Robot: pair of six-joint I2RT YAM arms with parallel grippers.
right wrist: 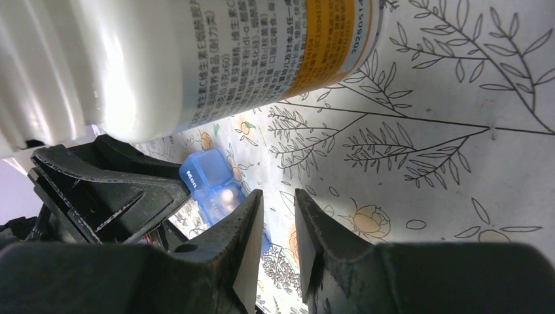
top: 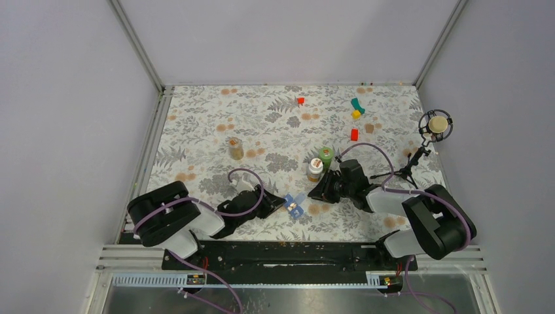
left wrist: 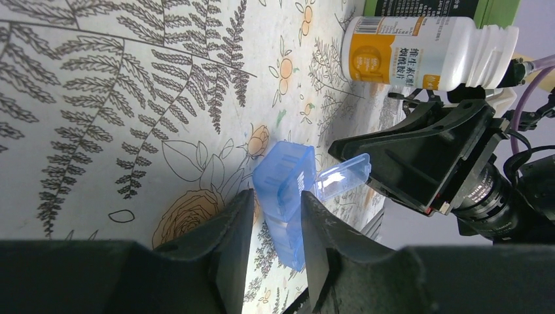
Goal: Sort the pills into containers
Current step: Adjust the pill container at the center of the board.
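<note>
The pill box point(left wrist: 285, 171) lies on the table point(top: 196, 118), between the fingers point(left wrist: 229, 248) of the left end effector point(left wrist: 277, 195). The right end effector point(right wrist: 278, 193) faces it from just beyond the box. A near bottle point(top: 315, 171) stands just beside the right end effector, on its far side, with a far bottle point(top: 326, 156) behind that. A jar point(top: 235, 148) stands well beyond the left end effector. Small blocks point(top: 354, 134) lie far behind both.

Walls point(top: 62, 98) around me: plain pale grey.
Under me: cloth point(top: 196, 124) printed with ferns and orange flowers.
Corners: metal rails point(top: 137, 44).
</note>
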